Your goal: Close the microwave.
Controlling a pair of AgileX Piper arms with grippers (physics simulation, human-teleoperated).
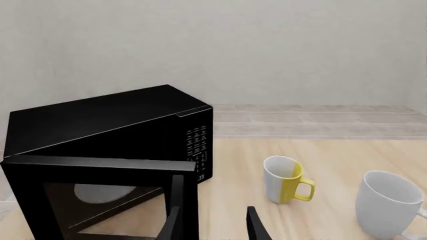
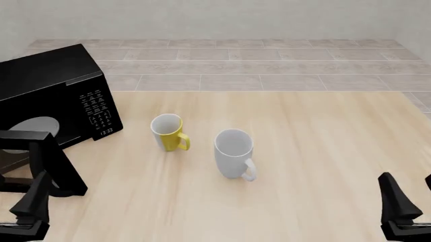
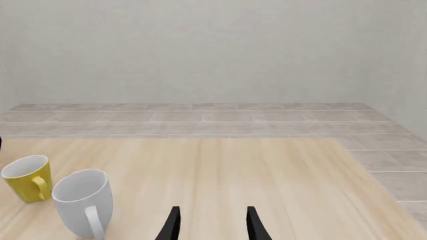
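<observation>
At the table's far left, the microwave [image 2: 57, 96] stands with its door [image 2: 40, 161] swung wide open toward us, the black panel jutting out over the wooden table [image 2: 316, 151]; nothing of the closing is done yet, as we judge it. Our left gripper [image 2: 30, 212] sits low at the near left edge, just this side of the open door and not touching it as far as we can tell. From the left wrist view, its two fingers stand spread with nothing between them, one of them lined up against the door's free edge [image 1: 187, 200]. Moving right, a white-and-yellow mug [image 2: 168, 132] stands upright near the microwave's keypad side, and a plain white mug [image 2: 234, 154] stands just beside it, nearer to us; both are apart from the door's swing path as far as we can see. At the far right, our right gripper [image 2: 404, 206] rests well apart from everything, its fingers spread and holding nothing in the right wrist view. What is left, in our judgement, is the whole job: getting the left gripper against the door's outer face and pushing it round until it shuts flush.
</observation>
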